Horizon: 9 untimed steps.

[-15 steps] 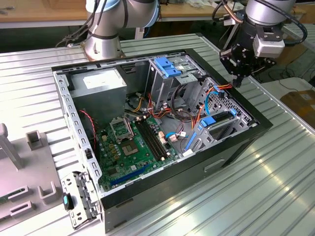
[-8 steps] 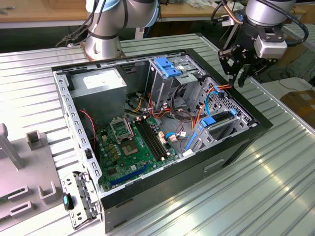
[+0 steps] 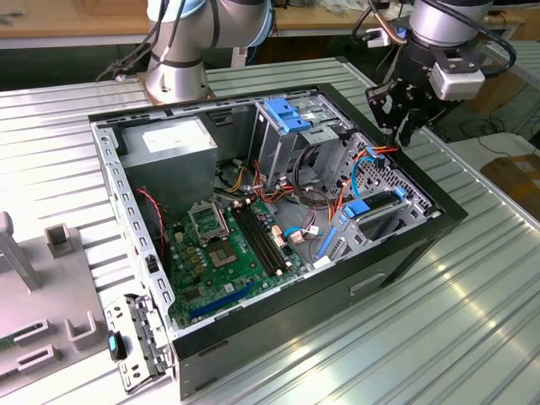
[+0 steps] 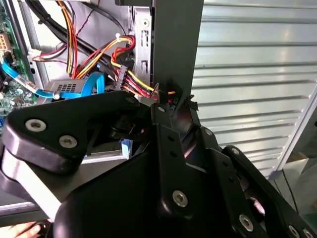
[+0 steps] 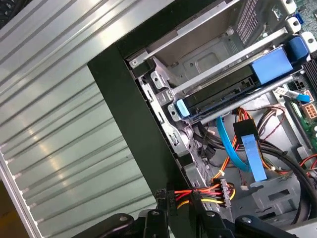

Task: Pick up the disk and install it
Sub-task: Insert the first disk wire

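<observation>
Black gripper [image 3: 398, 133]; green motherboard [image 3: 226, 253]; blue latch plate [image 3: 285, 114]; ribbed silver table [image 3: 472, 325].

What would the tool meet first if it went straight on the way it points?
Probably the case wall: the tool sits right over its rim, with red-yellow cables just beside. Depth is unclear, so the cables could come first.
</observation>
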### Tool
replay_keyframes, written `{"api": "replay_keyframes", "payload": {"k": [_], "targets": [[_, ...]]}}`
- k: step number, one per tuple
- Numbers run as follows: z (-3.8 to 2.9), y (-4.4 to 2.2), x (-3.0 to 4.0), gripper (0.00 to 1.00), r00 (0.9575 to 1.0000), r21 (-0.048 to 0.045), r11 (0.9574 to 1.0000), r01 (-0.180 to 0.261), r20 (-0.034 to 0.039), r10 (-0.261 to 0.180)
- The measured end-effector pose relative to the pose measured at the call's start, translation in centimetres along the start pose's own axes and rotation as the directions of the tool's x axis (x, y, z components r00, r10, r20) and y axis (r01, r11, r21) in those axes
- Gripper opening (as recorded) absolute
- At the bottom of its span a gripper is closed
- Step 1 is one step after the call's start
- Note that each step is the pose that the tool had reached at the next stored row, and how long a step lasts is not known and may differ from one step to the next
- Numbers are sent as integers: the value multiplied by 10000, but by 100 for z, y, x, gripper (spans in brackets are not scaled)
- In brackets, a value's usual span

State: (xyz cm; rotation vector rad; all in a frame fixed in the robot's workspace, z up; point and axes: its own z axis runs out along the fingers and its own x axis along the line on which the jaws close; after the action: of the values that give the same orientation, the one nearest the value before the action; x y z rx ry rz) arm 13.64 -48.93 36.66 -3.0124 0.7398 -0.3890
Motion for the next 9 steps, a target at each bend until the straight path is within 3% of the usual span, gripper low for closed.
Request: {"api": "replay_keyframes", "payload": {"k": [1,2,3,5,6,7,9], "targets": [[8,-69,-24,31,10000,-116,9999,59,-63,-59],[15,-85,-24,31,9998,-155,9998,161,-88,-162],[24,-85,-22,31,9993,-158,9992,357,-99,-358],[51,-86,-26,31,9950,-68,9950,998,-90,-999],[54,-86,-26,31,9939,-88,9939,1097,-103,-1097],[57,-86,-27,31,9931,-145,9931,1162,-127,-1164],[58,-84,-26,31,9917,-457,9911,1247,-247,-1259]]}}
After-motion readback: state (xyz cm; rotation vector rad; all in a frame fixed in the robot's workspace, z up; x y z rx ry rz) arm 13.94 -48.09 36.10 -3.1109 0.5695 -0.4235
